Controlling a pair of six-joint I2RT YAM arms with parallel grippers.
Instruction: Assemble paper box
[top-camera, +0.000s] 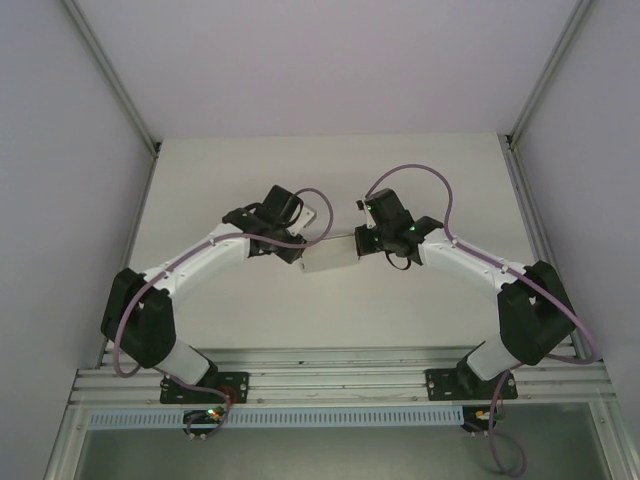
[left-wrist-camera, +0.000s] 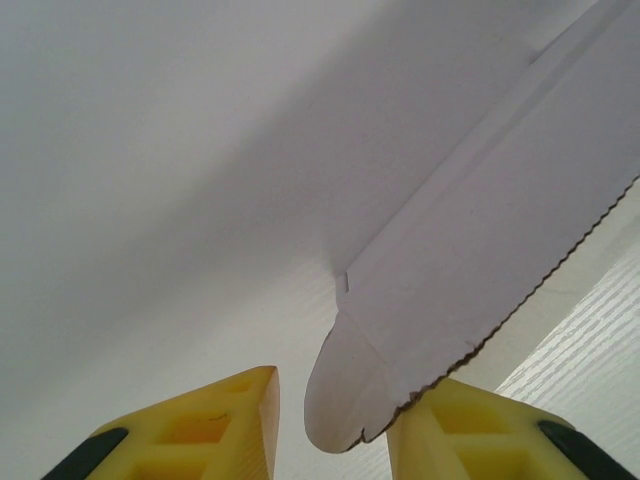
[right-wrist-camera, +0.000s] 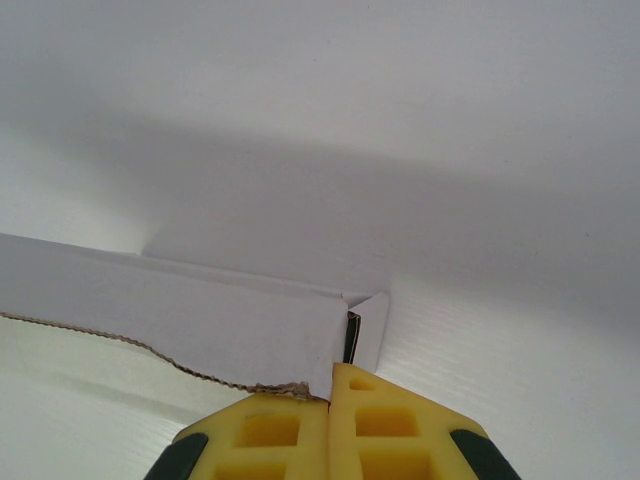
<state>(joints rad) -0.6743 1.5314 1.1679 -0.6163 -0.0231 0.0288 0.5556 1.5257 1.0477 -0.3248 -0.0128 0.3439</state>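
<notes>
In the top external view the two arms bend inward from the lower corners of the frame and meet just above the centre. The paper box (top-camera: 332, 262) is held up there as a white piece above the pale table (top-camera: 420, 315), between the left gripper (top-camera: 296, 250) on its left and the right gripper (top-camera: 362, 240) at its upper right end. From this height I cannot tell how either pair of jaws stands.

In the left wrist view the yellow fingers (left-wrist-camera: 200, 435) sit at the bottom edge with a clear gap between them, so the jaws are open. A rounded flap of the paper box (left-wrist-camera: 480, 250) hangs down into that gap, closer to the finger on the right side of the frame, and the box's serrated edge runs from there up towards the upper right corner.

In the right wrist view the yellow fingers (right-wrist-camera: 270, 435) at the bottom centre are pressed together, pinching the lower edge of the paper box (right-wrist-camera: 200, 320). The box stretches from there to the left edge of the frame, with a small folded corner just above the fingertips
</notes>
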